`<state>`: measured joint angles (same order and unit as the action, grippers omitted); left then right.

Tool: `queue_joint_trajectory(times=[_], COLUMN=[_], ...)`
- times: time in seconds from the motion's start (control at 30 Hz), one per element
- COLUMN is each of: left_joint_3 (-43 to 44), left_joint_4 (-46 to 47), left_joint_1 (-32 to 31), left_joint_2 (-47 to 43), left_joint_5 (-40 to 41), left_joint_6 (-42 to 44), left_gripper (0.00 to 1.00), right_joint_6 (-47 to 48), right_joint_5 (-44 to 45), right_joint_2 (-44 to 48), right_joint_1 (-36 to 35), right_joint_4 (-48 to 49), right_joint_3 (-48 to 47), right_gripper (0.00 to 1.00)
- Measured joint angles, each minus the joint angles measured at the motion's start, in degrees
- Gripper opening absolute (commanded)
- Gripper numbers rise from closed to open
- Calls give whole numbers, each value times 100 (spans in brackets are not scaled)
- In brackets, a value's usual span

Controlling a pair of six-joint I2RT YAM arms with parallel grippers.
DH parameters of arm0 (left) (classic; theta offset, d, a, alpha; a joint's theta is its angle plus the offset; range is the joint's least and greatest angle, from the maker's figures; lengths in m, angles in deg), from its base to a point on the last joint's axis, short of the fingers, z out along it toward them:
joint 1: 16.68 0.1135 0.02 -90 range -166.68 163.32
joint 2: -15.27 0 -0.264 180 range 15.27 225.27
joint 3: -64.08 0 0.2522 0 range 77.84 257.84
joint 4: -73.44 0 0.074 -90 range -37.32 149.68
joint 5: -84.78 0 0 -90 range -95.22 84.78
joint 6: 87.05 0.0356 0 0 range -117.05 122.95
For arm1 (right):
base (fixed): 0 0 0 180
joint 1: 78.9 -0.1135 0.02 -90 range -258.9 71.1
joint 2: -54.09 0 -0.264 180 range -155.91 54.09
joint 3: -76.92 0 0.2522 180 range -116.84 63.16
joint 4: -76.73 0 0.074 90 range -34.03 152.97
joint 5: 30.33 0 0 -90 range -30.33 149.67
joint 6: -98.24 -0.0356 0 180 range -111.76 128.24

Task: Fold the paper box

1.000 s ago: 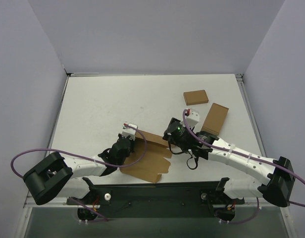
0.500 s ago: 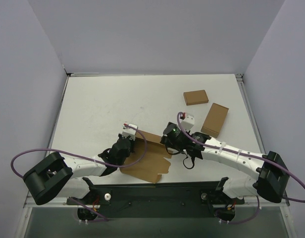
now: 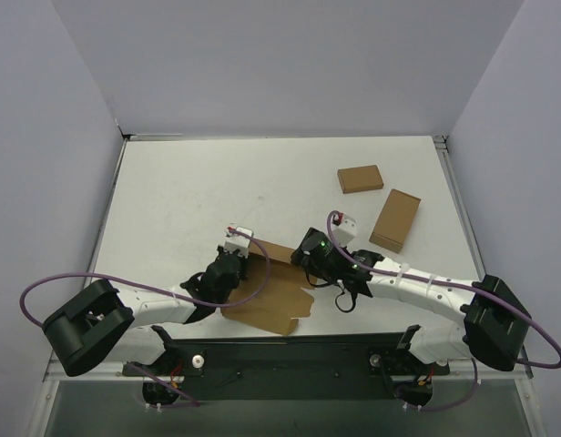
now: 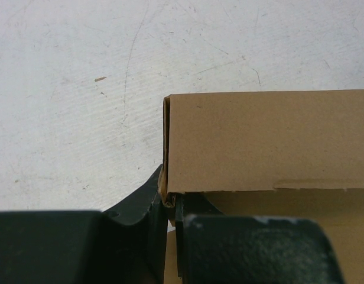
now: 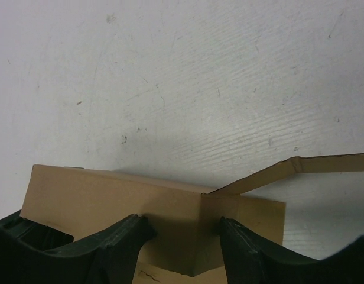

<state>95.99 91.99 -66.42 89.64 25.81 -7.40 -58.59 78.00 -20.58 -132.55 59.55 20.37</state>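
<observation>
We are opening the right gripper [image 5: 183, 228], jaws apart astride the paper box [image 5: 111, 195] corner at lower centre; closing it would risk crushing the box; the left gripper [image 4: 170, 204] clamps the wall.

Plain brown paper box [image 3: 279, 300], partly folded, walls raised, lying front-centre.

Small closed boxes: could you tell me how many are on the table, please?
2: the squarer box at far right; the longer box just nearer, beside it. None seems hidden.
</observation>
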Motion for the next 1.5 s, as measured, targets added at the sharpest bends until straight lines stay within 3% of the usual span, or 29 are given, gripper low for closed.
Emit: queue_joint_trajectory(times=[0.47, 1.03, 1.33, 1.5], left_joint_3=[0, 2, 83, 87], left_joint_4=[0, 2, 52, 50], left_joint_1=[2, 2, 2, 0], left_joint_2=[0, 2, 2, 2], left_joint_5=[35, 70, 68, 46], left_joint_6=[0, 2, -42, -85], left_gripper=[0, 0, 0, 0], right_joint_6=[-695, -1657, -1869, -2000], right_joint_5=[2, 177, 278, 350], right_joint_2=[256, 400, 634, 634], right_joint_1=[48, 192, 192, 192], right_joint_4=[1526, 3438, 3630, 3713], right_joint_3=[887, 2000, 2074, 2074], right_gripper=[52, 37, 23, 4])
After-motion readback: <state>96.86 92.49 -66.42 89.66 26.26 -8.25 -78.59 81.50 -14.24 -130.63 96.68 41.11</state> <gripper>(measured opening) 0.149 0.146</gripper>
